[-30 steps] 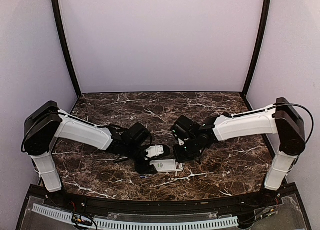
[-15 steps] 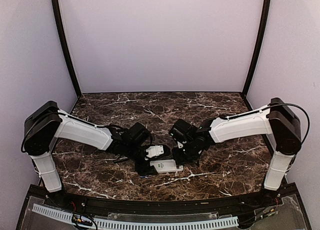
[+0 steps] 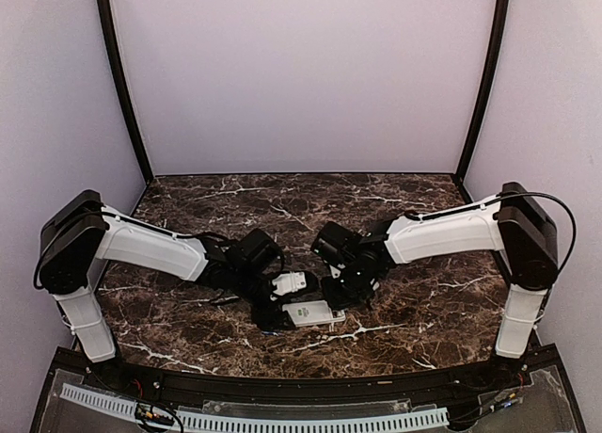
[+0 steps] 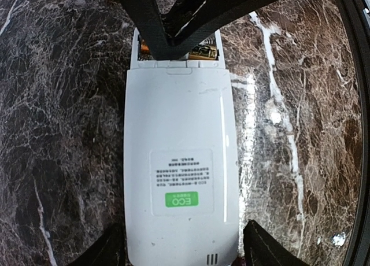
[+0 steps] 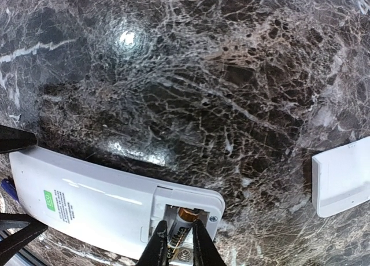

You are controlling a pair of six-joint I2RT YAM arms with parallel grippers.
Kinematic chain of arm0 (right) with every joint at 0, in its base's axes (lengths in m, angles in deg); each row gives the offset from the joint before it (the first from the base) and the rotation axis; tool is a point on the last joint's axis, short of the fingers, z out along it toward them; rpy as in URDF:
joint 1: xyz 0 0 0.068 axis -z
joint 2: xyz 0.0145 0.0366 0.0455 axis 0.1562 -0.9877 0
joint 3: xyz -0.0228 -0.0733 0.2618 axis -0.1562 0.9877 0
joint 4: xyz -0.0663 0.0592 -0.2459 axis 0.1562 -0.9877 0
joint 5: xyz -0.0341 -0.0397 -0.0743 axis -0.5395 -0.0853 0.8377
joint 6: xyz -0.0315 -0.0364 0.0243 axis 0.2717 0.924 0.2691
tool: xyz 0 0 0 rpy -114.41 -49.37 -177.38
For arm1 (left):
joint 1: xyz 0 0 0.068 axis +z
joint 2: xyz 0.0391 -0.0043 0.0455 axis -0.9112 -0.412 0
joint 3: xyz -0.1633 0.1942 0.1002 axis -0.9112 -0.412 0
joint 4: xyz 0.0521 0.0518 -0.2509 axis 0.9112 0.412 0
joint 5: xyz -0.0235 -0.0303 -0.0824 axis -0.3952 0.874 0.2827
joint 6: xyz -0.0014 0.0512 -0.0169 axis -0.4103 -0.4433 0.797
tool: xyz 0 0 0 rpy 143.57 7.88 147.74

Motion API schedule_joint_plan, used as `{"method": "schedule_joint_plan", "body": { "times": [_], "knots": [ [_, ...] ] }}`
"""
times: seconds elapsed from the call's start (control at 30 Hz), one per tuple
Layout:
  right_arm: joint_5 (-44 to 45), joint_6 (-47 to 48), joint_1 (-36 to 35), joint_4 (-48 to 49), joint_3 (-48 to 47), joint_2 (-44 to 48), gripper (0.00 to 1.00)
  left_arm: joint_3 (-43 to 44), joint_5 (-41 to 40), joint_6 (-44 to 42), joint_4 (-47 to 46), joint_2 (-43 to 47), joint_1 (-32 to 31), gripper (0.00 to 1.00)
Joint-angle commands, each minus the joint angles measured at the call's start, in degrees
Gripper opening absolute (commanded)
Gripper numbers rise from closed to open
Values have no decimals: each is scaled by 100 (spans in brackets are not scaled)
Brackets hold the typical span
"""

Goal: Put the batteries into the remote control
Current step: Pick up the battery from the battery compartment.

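We see the left gripper [image 4: 182, 246] opened wider than the small white rectangular plastic remote control [image 4: 179, 162]. One black finger sits beside each long side at the end farthest from the battery bay, but the handset is no longer clamped between them.

The remote lies face down on the dark brown marble-patterned table [image 3: 423, 311], in front of and between the two arm bases. Its back is up and shows a printed label with a green patch. At its other end the battery compartment is uncovered, and we can make out a battery with a coppery end inside.

The right gripper [image 5: 178, 240] has its two fingers drawn almost together, leaving only a slim gap. Their tips are down at the mouth of that open compartment. We cannot tell whether the tips grip the battery.

From the right wrist view, a smaller plain white flat cover piece [image 5: 341, 185] lies on the table well apart from the remote's open end. A small blue object [image 5: 6, 189] peeks in at the frame's edge, just beside the remote's other end. Too little of it shows for us to say what it is.
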Motion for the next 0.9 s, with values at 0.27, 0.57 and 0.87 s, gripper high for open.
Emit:
{"method": "schedule_joint_plan", "body": {
  "times": [0.27, 0.57, 0.87],
  "knots": [
    [260, 212, 25, -621, -183, -586, 12, -6, -182, 154, 462, 875, -10, 75],
    [258, 612, 146, -654, -305, -376, 4, 30, -301, 291, 530, 1185, 167, 82],
    [-24, 809, 24, -861, -570, -860, 8, 48, -324, 257, 555, 1256, 170, 81]
  ]
}}
